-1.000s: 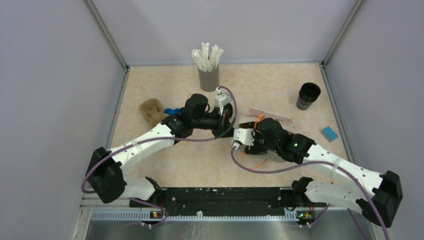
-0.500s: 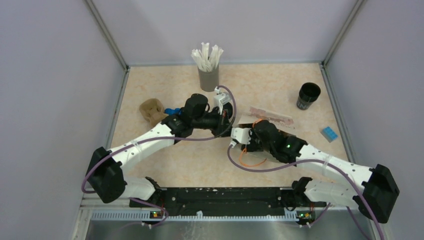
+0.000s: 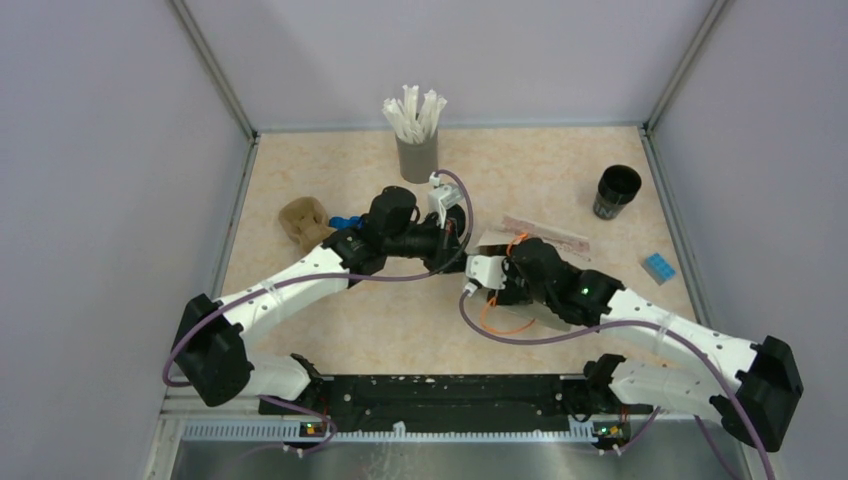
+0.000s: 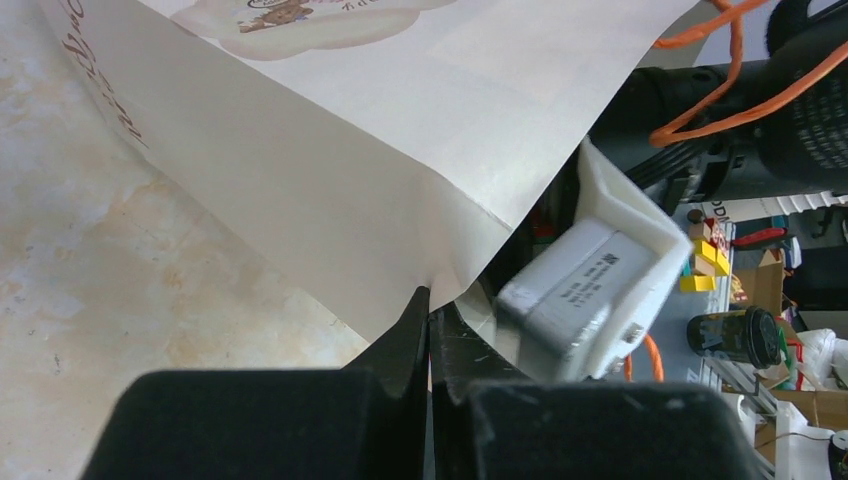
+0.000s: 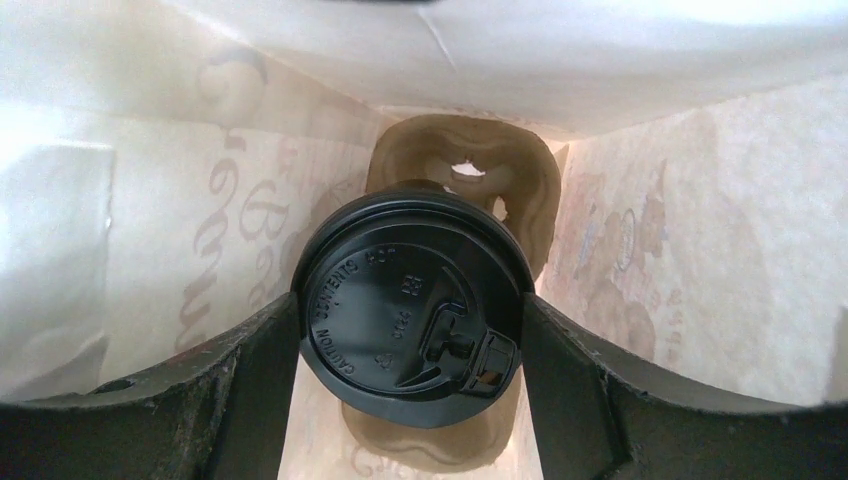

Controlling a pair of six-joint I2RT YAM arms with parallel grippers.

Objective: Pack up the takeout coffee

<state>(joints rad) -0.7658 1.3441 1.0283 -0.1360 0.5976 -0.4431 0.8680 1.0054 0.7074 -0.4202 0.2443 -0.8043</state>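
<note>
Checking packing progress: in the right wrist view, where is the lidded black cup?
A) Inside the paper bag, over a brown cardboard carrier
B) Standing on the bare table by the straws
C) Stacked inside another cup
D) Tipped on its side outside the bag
A: the lidded cup sits upright between the fingers of the right hand, with paper bag walls all around it and a brown cardboard carrier beneath it.

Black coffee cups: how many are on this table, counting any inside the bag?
2. A lidded cup stands far right in the top view; a lidded cup sits inside the paper bag, gripped by the right pincer. Others could be hidden.
</note>
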